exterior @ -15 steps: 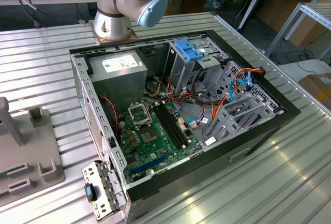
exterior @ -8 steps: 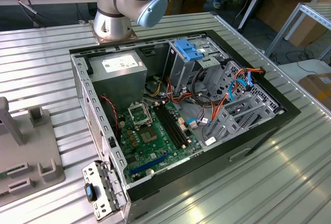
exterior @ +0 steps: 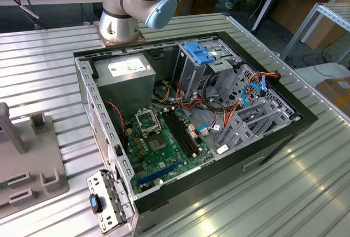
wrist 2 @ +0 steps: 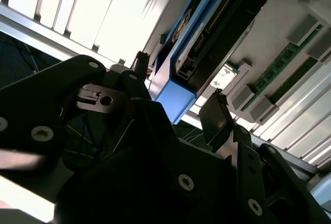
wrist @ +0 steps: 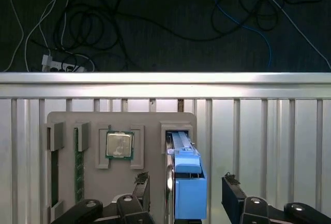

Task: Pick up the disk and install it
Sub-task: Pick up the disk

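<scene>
– Ribbed aluminium bench, with dark floor and loose cables past its edge. Where is your tool?

– Over the grey fixture tray [wrist: 124, 120]. My gripper [wrist: 186, 179] is spread wide, one finger on each side of the disk [wrist: 185, 164], with a gap on both sides. Nothing is clamped.

– Why does the disk stand on edge?

– I take it the slot props it that way so both broad faces are offered to my fingers; lying flat, it would give me little to pinch. In the second wrist view its blue carrier runs between my fingertips the same way, untouched.

– What else does the tray hold?

– A memory stick [wrist: 77, 167] in a narrow slot and a processor chip [wrist: 119, 145] in a square recess. Each has its own pocket, apart from the disk.

– And where the disk belongs?

– In the exterior view the computer case [exterior: 90, 105] lies open on the bench, side panel off, I judge so that I can reach in from above. Inside it are the motherboard [exterior: 158, 149], the power supply [exterior: 128, 78] and grey drive bays [exterior: 251, 122] among orange and blue wiring. The disk is not yet lifted, so I reckon the job is at its start.
</scene>
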Action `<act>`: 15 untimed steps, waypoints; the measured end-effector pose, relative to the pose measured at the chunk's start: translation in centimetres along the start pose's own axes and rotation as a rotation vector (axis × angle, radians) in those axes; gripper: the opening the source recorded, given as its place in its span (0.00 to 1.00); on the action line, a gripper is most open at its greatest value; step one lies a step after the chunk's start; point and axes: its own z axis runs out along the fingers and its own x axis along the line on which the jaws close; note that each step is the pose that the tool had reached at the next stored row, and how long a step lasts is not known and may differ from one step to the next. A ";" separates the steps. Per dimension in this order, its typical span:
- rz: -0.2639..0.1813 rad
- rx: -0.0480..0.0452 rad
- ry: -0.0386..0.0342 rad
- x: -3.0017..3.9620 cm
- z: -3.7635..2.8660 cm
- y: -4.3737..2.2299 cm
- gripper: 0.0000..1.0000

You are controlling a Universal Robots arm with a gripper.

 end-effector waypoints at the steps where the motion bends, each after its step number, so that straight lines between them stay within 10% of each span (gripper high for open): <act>1: 0.000 0.0005 0.0000 0.00 0.00 0.13 0.66; 15: -0.001 0.0019 0.0000 0.00 0.28 0.20 0.49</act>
